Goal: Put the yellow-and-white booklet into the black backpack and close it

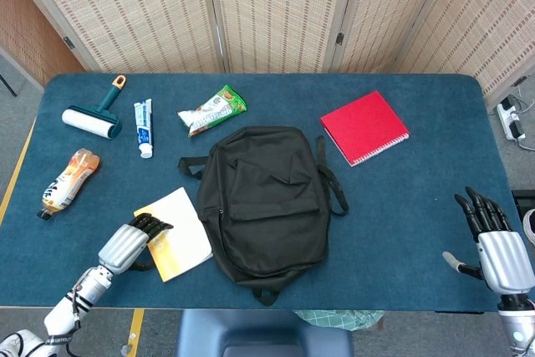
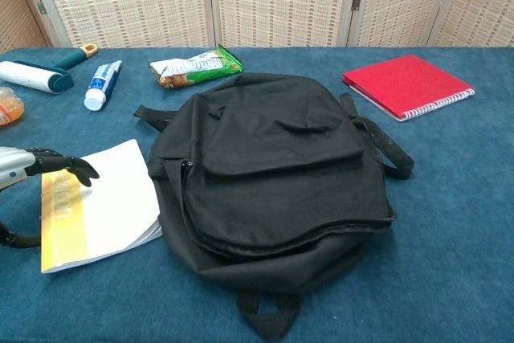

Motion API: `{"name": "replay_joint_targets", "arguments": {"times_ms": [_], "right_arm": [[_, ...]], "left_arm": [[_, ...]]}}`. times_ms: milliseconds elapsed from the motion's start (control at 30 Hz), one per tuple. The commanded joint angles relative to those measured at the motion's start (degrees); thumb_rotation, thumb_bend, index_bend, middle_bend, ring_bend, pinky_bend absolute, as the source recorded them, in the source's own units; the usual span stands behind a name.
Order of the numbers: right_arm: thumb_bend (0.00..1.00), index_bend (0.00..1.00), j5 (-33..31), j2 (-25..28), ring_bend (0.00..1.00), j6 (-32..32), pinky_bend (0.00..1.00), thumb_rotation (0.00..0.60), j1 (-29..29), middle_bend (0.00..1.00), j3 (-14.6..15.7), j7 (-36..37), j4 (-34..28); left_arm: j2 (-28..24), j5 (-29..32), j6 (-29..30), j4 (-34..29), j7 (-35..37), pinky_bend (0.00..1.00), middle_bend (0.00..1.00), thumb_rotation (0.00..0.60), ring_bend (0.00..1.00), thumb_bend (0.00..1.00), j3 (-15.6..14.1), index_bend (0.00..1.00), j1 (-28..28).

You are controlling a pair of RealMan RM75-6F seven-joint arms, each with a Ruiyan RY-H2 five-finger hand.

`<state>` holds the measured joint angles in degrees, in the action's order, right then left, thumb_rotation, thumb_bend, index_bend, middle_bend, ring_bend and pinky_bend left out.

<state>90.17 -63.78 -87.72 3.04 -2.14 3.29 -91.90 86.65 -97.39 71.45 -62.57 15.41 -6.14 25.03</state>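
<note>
The yellow-and-white booklet (image 1: 175,234) (image 2: 100,206) lies on the blue table, its left edge slightly raised and its right edge against the black backpack (image 1: 267,202) (image 2: 273,170). My left hand (image 1: 130,242) (image 2: 32,165) grips the booklet's yellow left edge, with fingers curled over the top and the thumb low beside the near corner. The backpack lies flat in the middle of the table, its side zipper facing the booklet. How far the zipper is open cannot be seen. My right hand (image 1: 495,244) hovers open at the table's right front edge, far from both, and holds nothing.
At the back left lie a lint roller (image 1: 92,114), a toothpaste tube (image 1: 144,126) and a green snack bag (image 1: 212,109). An orange bottle (image 1: 67,181) lies at the left edge. A red spiral notebook (image 1: 364,127) sits at the back right. Backpack straps (image 1: 333,181) trail to the right.
</note>
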Motion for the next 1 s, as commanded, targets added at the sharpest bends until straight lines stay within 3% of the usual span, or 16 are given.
{"name": "replay_joint_targets", "arguments": {"times_ms": [33,433,1000], "right_arm": [[0.14,0.00,-0.01,-0.03,0.06,-0.05,0.08,0.600,-0.02,0.01,-0.03,0.04,0.06],[0.14,0.00,0.22,-0.10,0.07,-0.57,0.08,0.600,-0.25,0.01,-0.04,0.76,0.59],[0.14,0.00,0.15,-0.19,0.08,-0.19,0.08,0.600,-0.17,0.01,0.00,0.96,0.77]], "left_arm": [[1.43,-0.17,2.17,1.64,2.25,0.20,0.34,0.600,0.25,0.31,0.58,0.28,-0.60],[6.34,1.53,6.27,5.77,8.69,0.22,0.36,0.600,0.28,0.33,3.17,0.31,-1.29],[11.66,2.22,15.15,12.21,9.38,0.26,0.42,0.600,0.34,0.25,5.60,0.53,-4.01]]}}
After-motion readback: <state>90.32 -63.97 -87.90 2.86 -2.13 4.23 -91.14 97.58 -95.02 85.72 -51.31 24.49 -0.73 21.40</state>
